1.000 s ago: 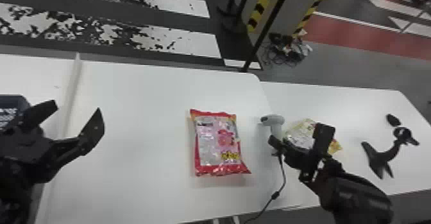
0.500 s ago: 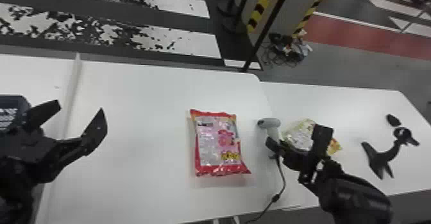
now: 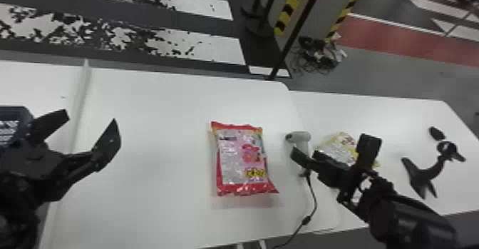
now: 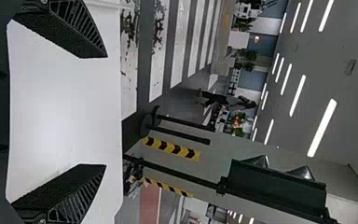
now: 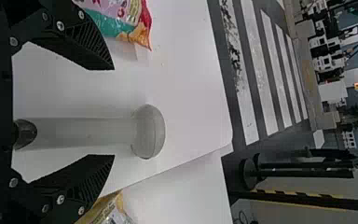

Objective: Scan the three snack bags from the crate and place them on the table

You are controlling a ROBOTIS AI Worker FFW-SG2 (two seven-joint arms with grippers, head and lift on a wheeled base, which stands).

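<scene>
At left edge | crate (image 3: 16,110) cut off | left claw (image 3: 90,117) spread | right claw (image 3: 331,144) spread (scanner (image 3: 301,137) between) | yellow bag (image 3: 338,147) half-hidden

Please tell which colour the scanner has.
The scanner is light grey; it shows best in the right wrist view.

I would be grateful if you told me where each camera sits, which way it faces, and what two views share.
Head view: on the head, looking forward and down at the table; left gripper and right gripper show.
Left wrist view: on the left wrist, looking past its open gripper across the table to the striped floor.
Right wrist view: on the right wrist, facing the scanner between its open fingers.
Head and right wrist views share the red-edged snack bag.
</scene>
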